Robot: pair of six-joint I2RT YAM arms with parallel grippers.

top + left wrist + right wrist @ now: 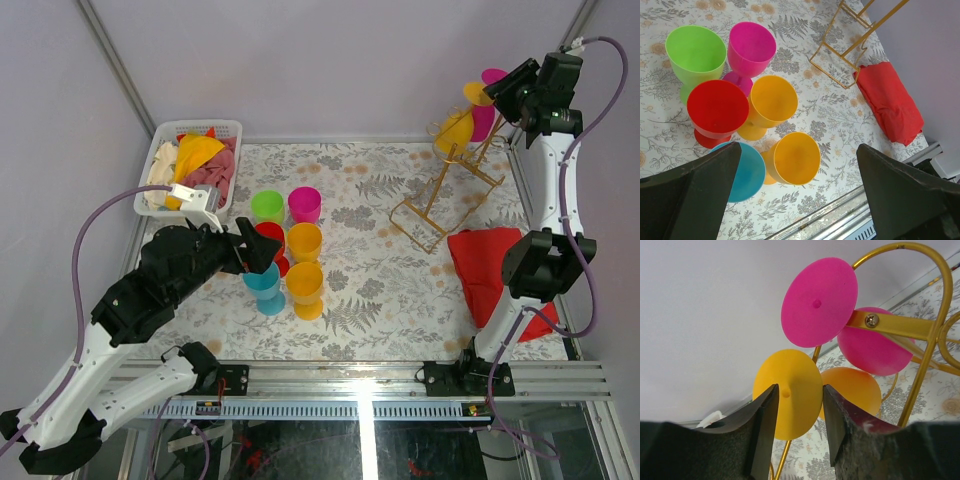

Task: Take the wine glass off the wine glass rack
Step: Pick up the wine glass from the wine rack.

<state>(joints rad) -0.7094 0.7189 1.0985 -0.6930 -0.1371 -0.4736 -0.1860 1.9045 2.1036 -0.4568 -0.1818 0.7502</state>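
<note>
Rack (445,195) in worktop's (370,300) far right corner, close to back wall and right edge; bare strip between it and centre cluster. Two hang on it: one orange glass (790,370), one pink glass (820,302). Right pincer (800,390) part-closed, fingers flanking orange foot; contact cannot be told. Left pincer (799,150) spread wide above six standing glasses (717,107). One red cloth (485,265) at right edge; one basket (195,130) far left.

gold wine glass rack (900,326) with an orange wine glass (790,400) and a pink wine glass (819,302). tablecloth (370,290) is whitish with a grey-tan fern and flower print. red cloth (478,262) on the right.
</note>
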